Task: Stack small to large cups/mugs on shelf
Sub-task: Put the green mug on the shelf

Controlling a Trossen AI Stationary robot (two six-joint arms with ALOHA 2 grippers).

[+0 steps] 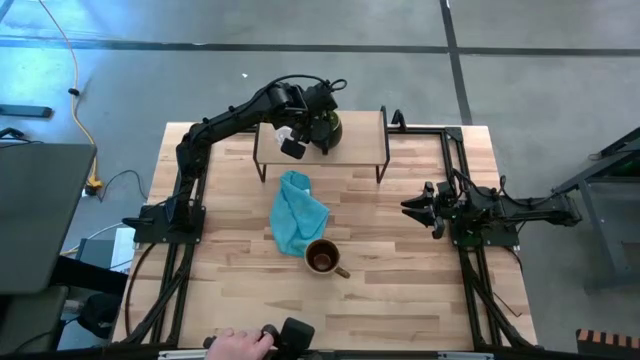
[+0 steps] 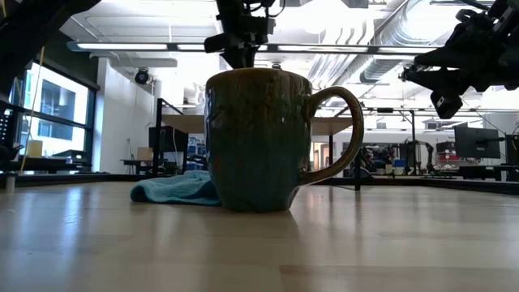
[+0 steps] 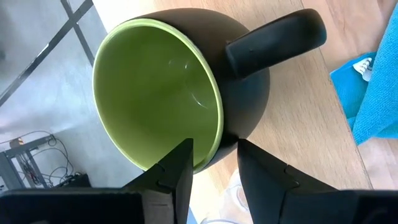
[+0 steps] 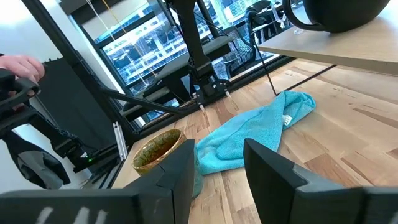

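At twelve o'clock on the shelf point(image 1: 362, 125), left gripper point(image 1: 305, 125) astride dark mug's point(image 3: 186, 93) rim, grip unclear. Glass cup barely discernible beside the mug. Right gripper point(image 1: 412, 208) parted at three.

Dark mug point(image 3: 249, 81), bright green inside. Olive-tan mug point(image 1: 322, 258), brown inside. Teal-blue cloth point(image 1: 295, 212). Light wood shelf point(image 1: 368, 130) on thin black legs. Desk point(image 1: 400, 280) of pale striped wood. Black arms.

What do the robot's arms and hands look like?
Both arms are dark, almost black, built from chunky jointed segments. Thin black cables loop beside the left arm near its wrist, and a small white patch shows there. The left hand and the right hand look alike: two flat, dark, blocky fingers with angled tips. The right arm sits on a black frame.
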